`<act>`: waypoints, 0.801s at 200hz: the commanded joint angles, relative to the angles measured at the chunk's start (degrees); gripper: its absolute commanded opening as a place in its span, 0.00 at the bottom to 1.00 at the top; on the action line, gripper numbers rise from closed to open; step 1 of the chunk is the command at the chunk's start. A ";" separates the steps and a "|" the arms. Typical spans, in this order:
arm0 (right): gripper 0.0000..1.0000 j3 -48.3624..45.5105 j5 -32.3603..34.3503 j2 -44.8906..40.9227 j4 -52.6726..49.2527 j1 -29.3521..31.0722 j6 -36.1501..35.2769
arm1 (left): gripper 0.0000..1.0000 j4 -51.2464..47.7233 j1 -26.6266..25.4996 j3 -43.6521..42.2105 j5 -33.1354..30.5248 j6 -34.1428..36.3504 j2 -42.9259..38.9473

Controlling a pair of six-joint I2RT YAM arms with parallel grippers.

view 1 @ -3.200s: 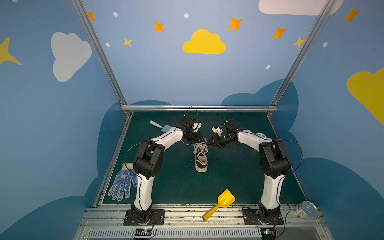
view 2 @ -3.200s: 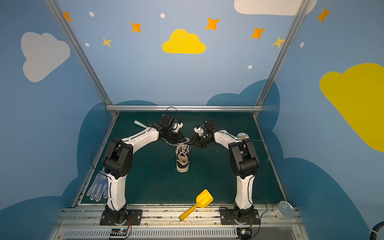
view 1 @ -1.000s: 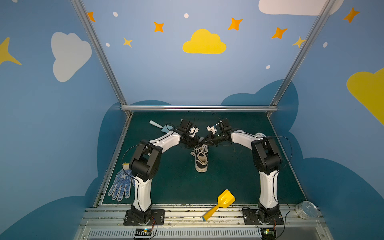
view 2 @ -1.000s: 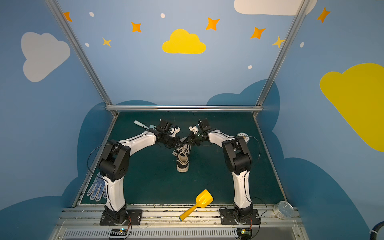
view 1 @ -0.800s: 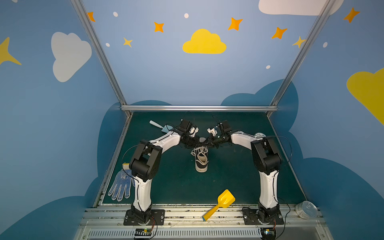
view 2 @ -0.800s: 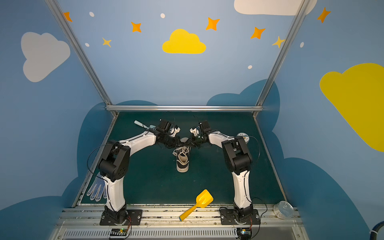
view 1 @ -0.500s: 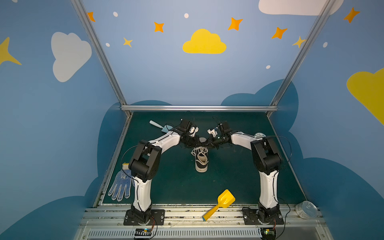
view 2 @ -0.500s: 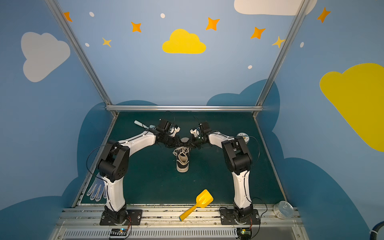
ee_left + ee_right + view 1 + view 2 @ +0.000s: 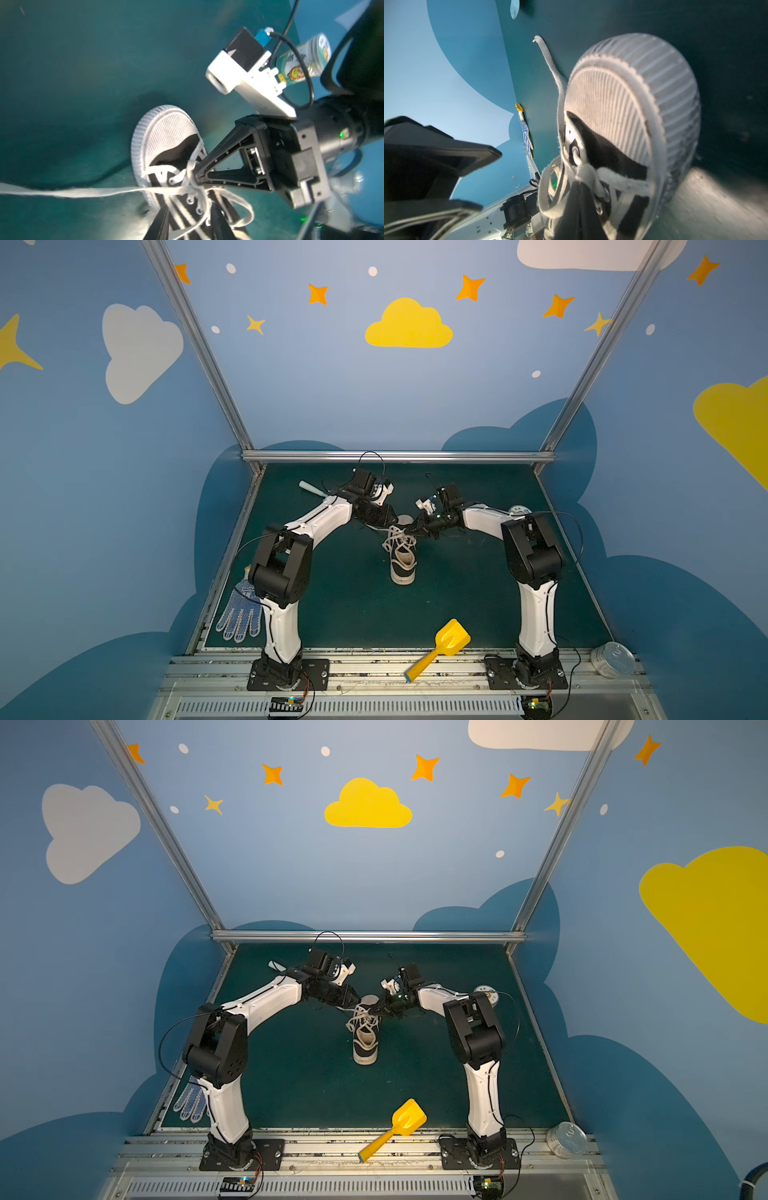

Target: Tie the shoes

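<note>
Found 1 small black canvas low-top sneaker with white ribbed rubber toe cap near the middle of the dark green mat, sole down, toe toward the back wall, between the 2 arms. Saw the right gripper pressed together, pinching the cream flat laces at the crossing above the tongue, 1 loose loop hanging beside the eyelets and 1 free end trailing flat over the mat. Saw the left gripper just beside the toe cap, black fingers spread, nothing between them. Spotted a round can with green label just behind the right arm: Chinese characters printed on it, too blurred to read, plus a yellow cartoon face. Noted a yellow plastic toy shovel at the front edge, a white knit glove with blue dots at the left edge, a clear lidded jar on the front rail.
</note>
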 commanded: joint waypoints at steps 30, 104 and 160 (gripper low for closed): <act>0.05 -0.04 -0.53 0.92 -1.27 0.04 -0.88 | 0.29 -6.04 0.11 0.14 -0.29 34.73 -3.45; 0.05 0.50 -0.96 1.25 -1.99 0.04 -1.33 | 0.28 -11.62 3.01 4.31 8.86 54.19 2.33; 0.05 -0.03 -1.00 0.84 -2.17 -0.05 -1.50 | 0.29 -20.82 4.06 12.04 11.54 64.98 10.00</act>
